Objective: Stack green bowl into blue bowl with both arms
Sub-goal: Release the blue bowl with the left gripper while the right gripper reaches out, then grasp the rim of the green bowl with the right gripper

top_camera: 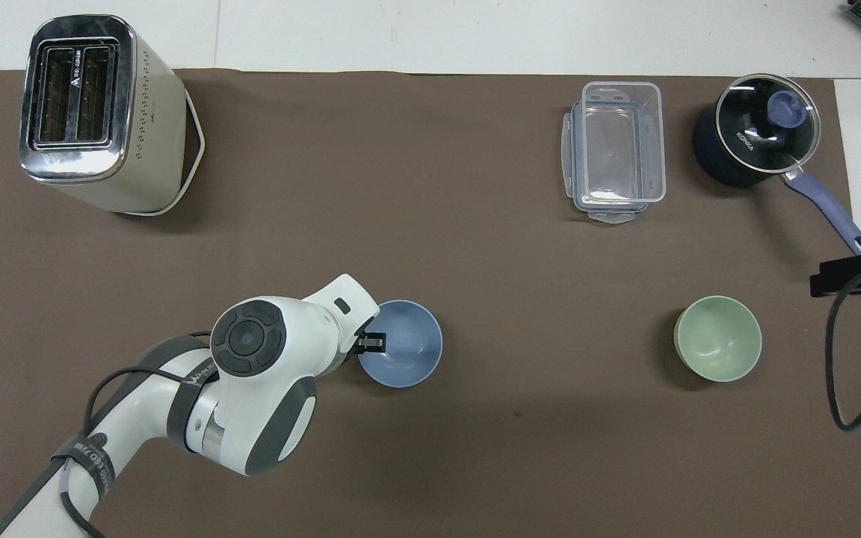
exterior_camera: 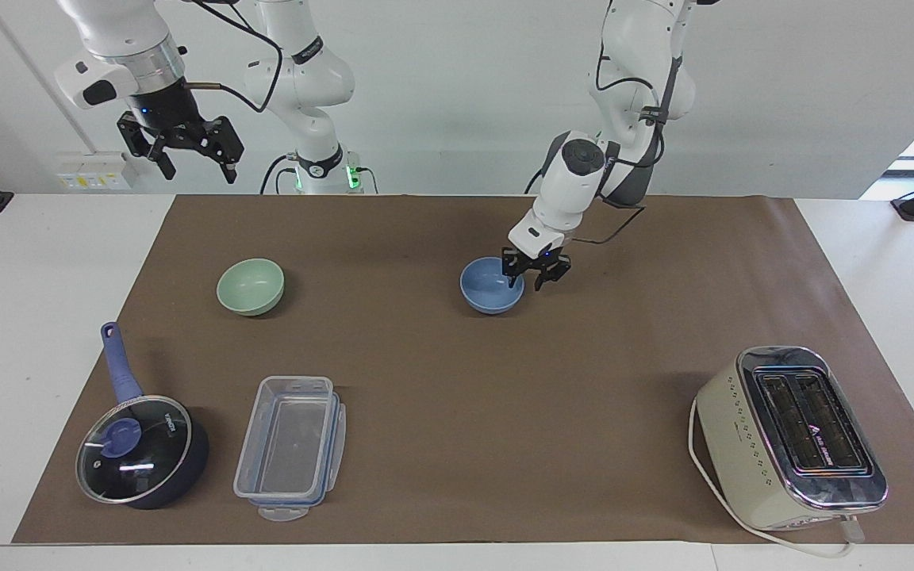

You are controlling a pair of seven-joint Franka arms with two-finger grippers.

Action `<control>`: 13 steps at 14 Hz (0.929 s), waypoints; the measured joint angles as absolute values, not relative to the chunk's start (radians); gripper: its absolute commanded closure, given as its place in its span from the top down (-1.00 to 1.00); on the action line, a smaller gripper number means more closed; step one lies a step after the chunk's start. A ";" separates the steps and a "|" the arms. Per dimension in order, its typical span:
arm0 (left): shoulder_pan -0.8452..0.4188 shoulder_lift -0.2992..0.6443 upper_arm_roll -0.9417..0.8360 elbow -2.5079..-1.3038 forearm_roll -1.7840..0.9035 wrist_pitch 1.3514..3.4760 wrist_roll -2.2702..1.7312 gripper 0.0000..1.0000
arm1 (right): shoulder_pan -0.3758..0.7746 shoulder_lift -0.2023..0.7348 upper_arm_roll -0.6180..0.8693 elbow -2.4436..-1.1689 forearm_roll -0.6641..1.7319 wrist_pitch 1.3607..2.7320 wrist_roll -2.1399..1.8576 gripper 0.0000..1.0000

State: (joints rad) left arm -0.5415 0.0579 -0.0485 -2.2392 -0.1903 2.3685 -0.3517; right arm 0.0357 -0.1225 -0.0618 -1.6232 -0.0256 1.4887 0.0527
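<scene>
On brown mat [exterior_camera: 457,381] — white wall [exterior_camera: 441,95].

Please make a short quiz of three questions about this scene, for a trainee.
1. True or false: the green bowl already sits inside the blue bowl.
2. Which gripper is at the blue bowl's rim? A) left gripper B) right gripper
3. What stands beside the saucepan, toward the left arm's end?

Key: 1 false, they stand apart on the mat. 2 A, with fingers open. 3 the clear container.
</scene>
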 measured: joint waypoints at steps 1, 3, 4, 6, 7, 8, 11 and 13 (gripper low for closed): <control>-0.520 0.038 -0.047 -2.212 -0.187 2.308 -0.332 1.00 | 0.036 -0.123 -0.062 -1.634 -0.026 1.489 0.052 1.00; -0.466 -0.031 -0.044 -2.182 -0.152 2.204 -0.290 1.00 | 0.032 -0.121 -0.064 -1.698 -0.026 1.545 0.026 1.00; -0.430 -0.076 -0.042 -2.171 -0.127 2.150 -0.265 1.00 | 0.026 -0.118 -0.068 -1.751 -0.026 1.606 -0.014 1.00; -0.354 -0.143 -0.039 -2.118 -0.104 2.051 -0.209 1.00 | -0.006 -0.103 -0.071 -1.844 -0.026 1.698 -0.091 1.00; -0.311 -0.157 -0.037 -2.060 -0.101 1.986 -0.158 1.00 | -0.030 -0.088 -0.072 -1.886 -0.026 1.752 -0.135 1.00; -0.272 -0.160 -0.036 -2.001 -0.100 1.928 -0.108 1.00 | -0.052 -0.070 -0.074 -1.920 -0.026 1.803 -0.176 1.00; -0.159 -0.157 -0.034 -1.859 -0.092 1.796 0.037 1.00 | -0.101 0.001 -0.075 -1.998 -0.026 1.942 -0.278 1.00; -0.104 -0.147 -0.033 -1.743 -0.051 1.677 0.148 1.00 | -0.113 0.037 -0.075 -2.051 -0.026 2.028 -0.316 1.00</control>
